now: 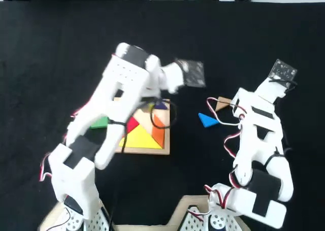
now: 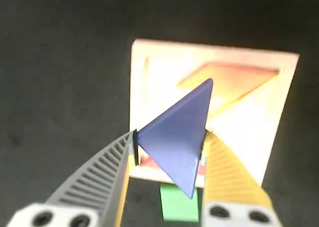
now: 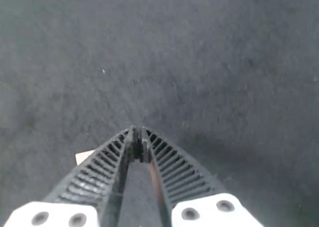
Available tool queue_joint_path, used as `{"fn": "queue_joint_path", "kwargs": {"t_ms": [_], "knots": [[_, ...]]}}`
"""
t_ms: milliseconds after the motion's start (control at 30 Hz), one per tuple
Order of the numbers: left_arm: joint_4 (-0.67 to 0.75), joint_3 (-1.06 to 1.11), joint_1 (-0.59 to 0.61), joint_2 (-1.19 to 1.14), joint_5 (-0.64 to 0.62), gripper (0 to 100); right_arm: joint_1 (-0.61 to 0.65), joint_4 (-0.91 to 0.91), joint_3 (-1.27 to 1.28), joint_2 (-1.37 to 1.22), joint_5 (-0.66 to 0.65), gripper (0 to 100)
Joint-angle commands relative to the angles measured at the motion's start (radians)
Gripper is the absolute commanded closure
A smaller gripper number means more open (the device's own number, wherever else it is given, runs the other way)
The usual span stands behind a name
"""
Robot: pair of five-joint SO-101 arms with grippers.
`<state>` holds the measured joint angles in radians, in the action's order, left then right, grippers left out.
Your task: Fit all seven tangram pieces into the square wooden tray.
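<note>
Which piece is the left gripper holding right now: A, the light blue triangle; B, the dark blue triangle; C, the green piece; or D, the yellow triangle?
B: the left wrist view shows the dark blue triangle clamped between the fingers of the left gripper, held above the tray.

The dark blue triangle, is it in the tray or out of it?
Out: the left gripper holds the dark blue triangle above the tray.
</note>
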<state>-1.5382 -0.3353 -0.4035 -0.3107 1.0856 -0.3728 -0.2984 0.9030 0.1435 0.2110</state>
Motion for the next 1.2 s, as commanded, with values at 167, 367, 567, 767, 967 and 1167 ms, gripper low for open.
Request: {"fn": "queue_joint_path", "kwargs": {"t_ms": [167, 367, 567, 767, 967, 1167], "knots": [[0.253, 0.18, -0.082, -0.048, 0.049, 83, -0.011, 0.018, -0.088, -0.005, 0.011, 98.6], [0.33, 0.168, -0.061, -0.141, 0.064, 83, -0.006, 0.018, -0.088, -0.005, 0.011, 98.6], [0.333, 0.134, -0.035, -0.178, 0.064, 83, -0.005, 0.018, -0.088, -0.005, 0.011, 98.6], [0.333, 0.134, -0.03, -0.178, 0.032, 82, 0.003, 0.018, -0.087, -0.005, 0.011, 98.6], [0.333, 0.133, -0.031, -0.178, 0.026, 78, 0.008, 0.018, -0.087, -0.005, 0.011, 98.6], [0.307, 0.091, -0.035, -0.163, 0.034, 77, 0.017, 0.017, -0.087, -0.005, 0.009, 98.6]]}}
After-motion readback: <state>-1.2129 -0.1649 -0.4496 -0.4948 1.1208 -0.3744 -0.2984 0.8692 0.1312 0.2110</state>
